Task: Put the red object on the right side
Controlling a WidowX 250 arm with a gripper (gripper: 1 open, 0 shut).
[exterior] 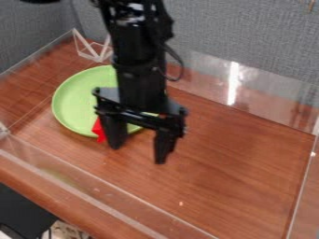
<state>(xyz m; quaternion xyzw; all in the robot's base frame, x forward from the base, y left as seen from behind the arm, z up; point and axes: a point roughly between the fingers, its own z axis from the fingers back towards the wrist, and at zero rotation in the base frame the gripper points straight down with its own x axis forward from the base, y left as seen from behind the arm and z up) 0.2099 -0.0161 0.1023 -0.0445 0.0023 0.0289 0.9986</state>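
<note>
Camera view, read from the left edge across: a clear plastic wall (37,58) is bordering the wooden table (237,154), and behind it, at the back, one white wire-frame object (85,44) is standing. One round lime-green plate (77,91) is lying flat on the wood. Only a small piece of the one red object (101,128) is showing: a bright red end sticking out at the plate's near rim, beside the arm's left finger. The rest of the bar is hidden behind the arm, so its ridged top cannot be made out here. It is sitting on the plate, on the left half of the table.

One black robot arm (137,47) is coming down in the middle, ending in one gripper (138,142) pointing down at the table. Its two fingers (163,145) are standing wide apart with nothing between them. Bare wood is filling the right side.
</note>
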